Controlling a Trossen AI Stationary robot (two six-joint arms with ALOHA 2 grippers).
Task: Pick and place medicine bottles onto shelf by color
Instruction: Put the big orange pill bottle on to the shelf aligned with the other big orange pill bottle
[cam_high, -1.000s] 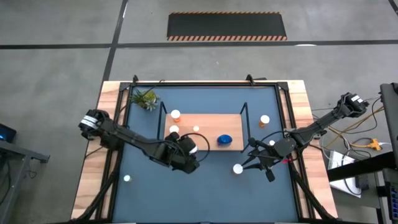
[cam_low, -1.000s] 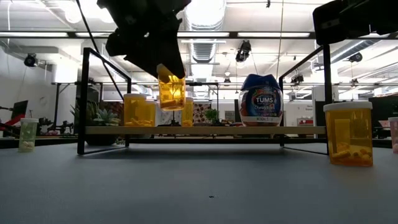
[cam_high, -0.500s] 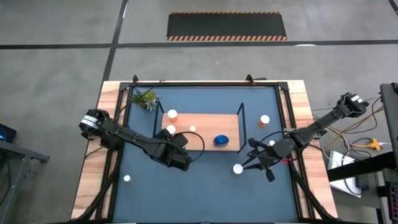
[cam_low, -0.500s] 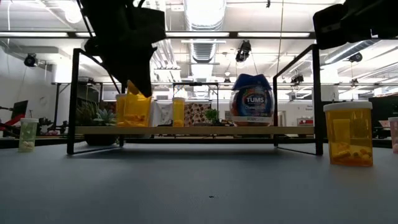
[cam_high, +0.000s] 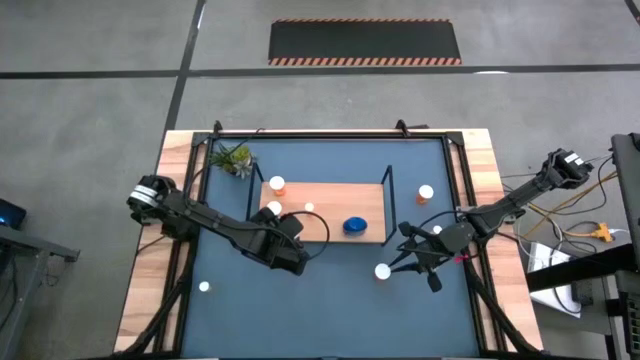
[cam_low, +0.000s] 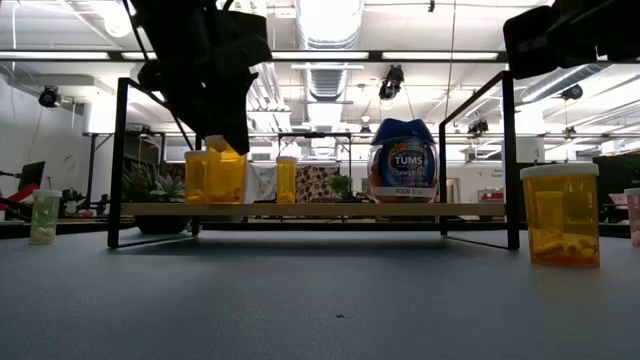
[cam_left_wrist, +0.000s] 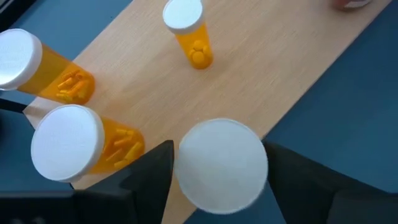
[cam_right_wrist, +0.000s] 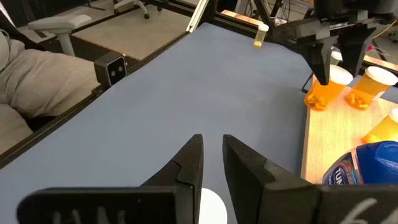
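The light-wood shelf (cam_high: 330, 205) lies on the blue mat. On it stand orange bottles with white caps (cam_left_wrist: 68, 146) (cam_left_wrist: 18, 59) (cam_left_wrist: 186, 28) and a blue bottle (cam_low: 403, 160). My left gripper (cam_left_wrist: 219, 155) hangs over the shelf's near left corner, open. Its fingers stand close on either side of the white cap of another orange bottle (cam_left_wrist: 221, 180), which stands upright on its base on the shelf (cam_low: 215, 178). My right gripper (cam_right_wrist: 212, 146) hovers right of the shelf above an orange bottle (cam_low: 560, 215). It is shut but for a slit and holds nothing.
Off the shelf stand a white-capped bottle (cam_high: 426, 192) at the far right, another cap (cam_high: 436, 231) beside my right arm, and a small pale bottle (cam_high: 204, 287) at the near left. A green plant (cam_high: 232, 158) is at the far left. Black wire frames (cam_low: 118, 160) end the shelf.
My left gripper has carried the orange bottle down and toward the table's left, onto the shelf's near left part. The bottle hung above the board, then sat tilted, and now stands upright. The shelf and its bottles have slid a little toward the table's left.
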